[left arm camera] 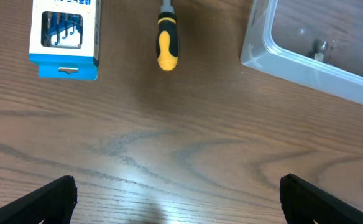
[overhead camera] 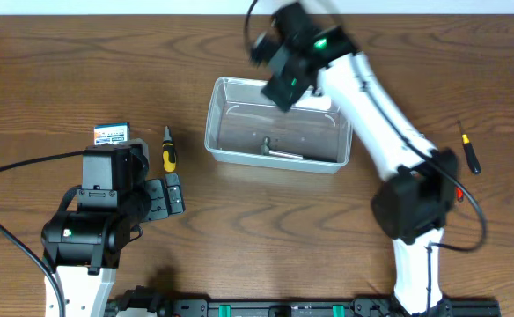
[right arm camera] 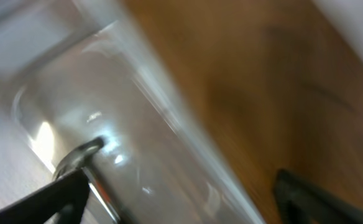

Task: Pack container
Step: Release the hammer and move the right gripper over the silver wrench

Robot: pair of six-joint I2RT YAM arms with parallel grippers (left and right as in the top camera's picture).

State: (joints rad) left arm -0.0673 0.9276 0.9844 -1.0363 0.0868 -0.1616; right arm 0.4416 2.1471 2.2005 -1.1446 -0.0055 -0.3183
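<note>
I think the container (overhead camera: 239, 158) is light, bendy and slippery, so I would pinch its rim; my left gripper (left arm camera: 178, 198) and right gripper (right arm camera: 181, 198) both gape wide, empty.

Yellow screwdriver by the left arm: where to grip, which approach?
Probably best to take the screwdriver by its fat yellow-and-black handle, with the left tool coming straight down and closing across its width. It lies flat, with bare table on both sides, between box and container.

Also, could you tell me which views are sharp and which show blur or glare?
Overhead: sharp, except the right gripper, smeared above the container. Left wrist: crisp, with a soft sheen on the table. Right wrist: heavily blurred, bright glints on the container.
</note>
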